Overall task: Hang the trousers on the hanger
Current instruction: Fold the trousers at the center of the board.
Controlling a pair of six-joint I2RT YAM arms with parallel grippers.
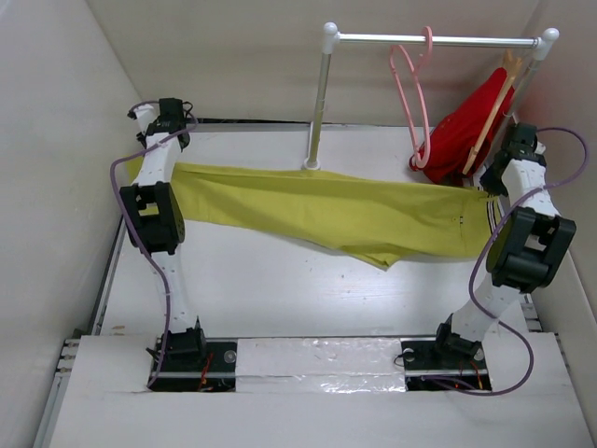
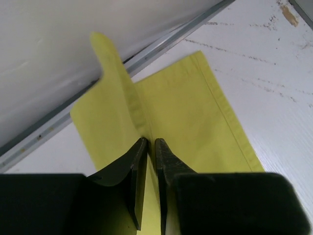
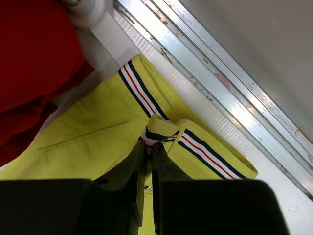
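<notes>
White table (image 1: 280, 289), pale walls (image 1: 56, 140) on three sides. Two arms (image 1: 154, 205) up, one at each end of the cloth. One pair of trousers (image 1: 326, 210), mustard yellow, strung out left to right across the far half of the table, sagging in the middle, one fold drooping toward the near side.

Over on the left: left gripper (image 2: 149, 143) nipped almost shut on a raised fold at the leg end, just a sliver between the jaws, cloth pinched right at the tips. Hem lying flat on the table beyond, close to the left wall.

Over on the right: right gripper (image 3: 148, 145) clamped narrow on the striped waistband (image 3: 200, 147), a bunched bit of it poking up above the tips.

One rail (image 1: 429, 40) at the far right, on a white post (image 1: 317, 112) standing just behind the trousers. Two hangers on it, counted. First the hanger (image 1: 417, 112), thin and pink, bare, hooked near the middle of the rail, dangling above the waist end of the trousers. Second a wooden hanger (image 1: 494, 107) at the right end, carrying one red garment (image 1: 462, 131), close beside the right arm.

Trousers not on the hanger yet.
</notes>
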